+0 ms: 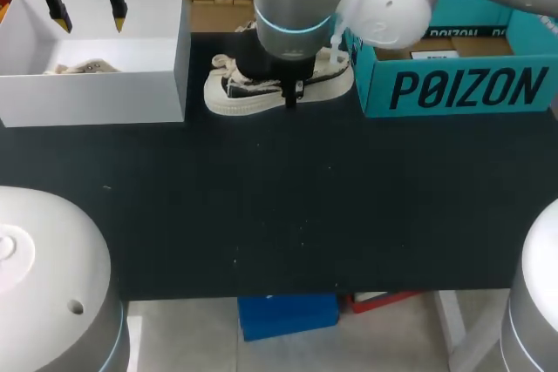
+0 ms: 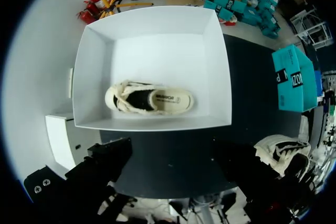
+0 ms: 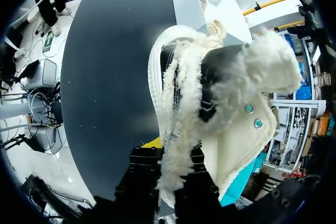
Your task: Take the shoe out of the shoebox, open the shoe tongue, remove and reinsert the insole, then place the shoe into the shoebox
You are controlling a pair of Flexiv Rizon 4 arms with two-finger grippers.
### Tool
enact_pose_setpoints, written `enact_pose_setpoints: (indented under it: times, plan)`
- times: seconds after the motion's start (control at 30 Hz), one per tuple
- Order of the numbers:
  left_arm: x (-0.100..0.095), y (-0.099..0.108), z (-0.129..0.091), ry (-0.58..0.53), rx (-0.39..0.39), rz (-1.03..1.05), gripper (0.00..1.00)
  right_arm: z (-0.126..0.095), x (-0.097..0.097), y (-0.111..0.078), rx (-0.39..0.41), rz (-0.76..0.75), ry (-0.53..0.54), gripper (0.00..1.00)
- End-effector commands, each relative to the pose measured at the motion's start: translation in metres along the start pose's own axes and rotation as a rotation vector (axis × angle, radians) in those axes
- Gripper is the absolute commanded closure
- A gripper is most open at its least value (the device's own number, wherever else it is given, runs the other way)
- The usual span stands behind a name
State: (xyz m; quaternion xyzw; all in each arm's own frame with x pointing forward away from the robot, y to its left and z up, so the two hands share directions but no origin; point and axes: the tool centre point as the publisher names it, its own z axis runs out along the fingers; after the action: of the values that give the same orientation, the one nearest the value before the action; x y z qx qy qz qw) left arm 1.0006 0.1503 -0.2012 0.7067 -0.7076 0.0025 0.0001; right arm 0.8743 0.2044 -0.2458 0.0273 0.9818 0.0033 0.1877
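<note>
Item 1, right gripper point(image 3: 167, 153): jaws standing narrow, pinching a frayed strip point(image 3: 170, 124) of the shoe point(image 1: 235, 93) from both sides. One yellow fingertip point(image 3: 152, 142) is showing beside that strip. The right arm is coming in from the right and reaching past the middle, hanging directly over the shoe.

Item 2, shoe: cream sole, dark upper, fuzzy cream laces. It is held sole-down above the black table point(image 1: 288, 206), between the white box point(image 1: 96, 98) and the teal shoebox point(image 1: 453, 89), with one end just beside the shoebox's corner.

Item 3, left gripper point(image 1: 88, 13): jaws standing wide, holding nothing, hanging above the white box.

Item 4, second shoe point(image 2: 149, 99): lying inside the white box, sole-down, its insole facing up.

Item 5, teal shoebox: standing open-topped at the table's right rear.
</note>
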Motion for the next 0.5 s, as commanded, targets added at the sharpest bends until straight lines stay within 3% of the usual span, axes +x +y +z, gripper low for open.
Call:
enact_pose_setpoints:
  times: [0.03,0.5]
  plan:
    - [0.000,0.000,-0.001,-0.002,-0.002,0.000,0.00,0.027,0.015,0.029,-0.003,-0.008,0.005,1.00]
    - [0.000,0.000,-0.001,-0.002,-0.002,0.000,0.00,0.092,0.084,0.044,-0.098,-0.070,0.059,1.00]
